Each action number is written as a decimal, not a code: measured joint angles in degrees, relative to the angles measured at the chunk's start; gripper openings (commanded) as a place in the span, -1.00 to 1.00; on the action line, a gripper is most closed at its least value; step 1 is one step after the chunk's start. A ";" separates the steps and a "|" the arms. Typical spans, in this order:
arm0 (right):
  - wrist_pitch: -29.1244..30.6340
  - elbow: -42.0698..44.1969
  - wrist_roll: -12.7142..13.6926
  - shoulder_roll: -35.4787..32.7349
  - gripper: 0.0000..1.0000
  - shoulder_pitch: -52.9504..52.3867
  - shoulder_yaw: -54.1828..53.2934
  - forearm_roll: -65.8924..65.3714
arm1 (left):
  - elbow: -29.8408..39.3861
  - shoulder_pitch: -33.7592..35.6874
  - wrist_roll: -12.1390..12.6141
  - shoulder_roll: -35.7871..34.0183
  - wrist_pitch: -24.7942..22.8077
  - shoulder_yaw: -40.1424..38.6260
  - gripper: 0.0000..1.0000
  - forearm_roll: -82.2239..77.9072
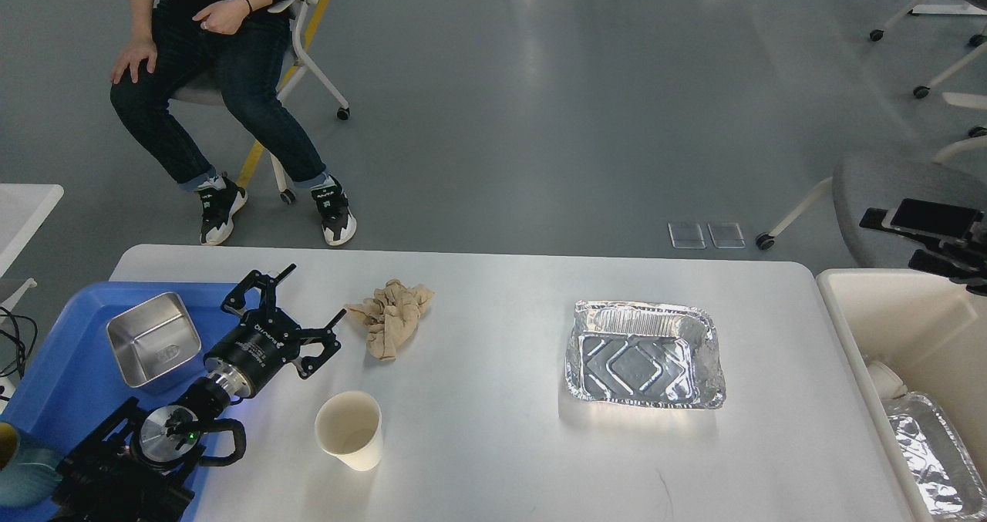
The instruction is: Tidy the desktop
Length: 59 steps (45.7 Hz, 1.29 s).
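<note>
Two black fingers of the left gripper (307,294) are spread wide and hold nothing, poised above the left end of the white desktop (493,445). A crumpled beige cloth (389,318) lies just beside its fingertips. A paper cup (349,429) stands nearer the viewer. A foil tray (644,354) sits well apart to the right. The right gripper (925,225) shows at the right edge; whether it is spread or pressed together, I cannot tell.

Matte desktop (493,445); crinkled shiny foil tray (644,354); seemingly paper cup (348,429).
</note>
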<state>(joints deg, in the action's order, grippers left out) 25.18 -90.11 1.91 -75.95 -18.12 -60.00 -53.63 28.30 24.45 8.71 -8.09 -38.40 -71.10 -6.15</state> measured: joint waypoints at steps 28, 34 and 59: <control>0.81 4.05 1.69 10.13 1.00 0.46 5.57 -16.66 | 0.07 -0.24 -0.01 0.06 0.08 0.42 0.94 -0.10; 1.70 6.30 1.73 13.79 1.00 0.23 7.65 -22.32 | 0.07 0.23 -0.01 -0.03 0.09 0.44 0.94 -0.25; 7.06 16.19 1.76 27.05 1.00 -9.05 14.90 -32.11 | 0.02 -0.48 -0.01 -0.24 0.16 0.44 0.94 -1.58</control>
<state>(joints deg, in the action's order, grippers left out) 32.25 -73.92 3.66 -48.90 -27.17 -45.10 -85.73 28.32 23.97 8.70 -8.33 -38.24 -70.66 -7.73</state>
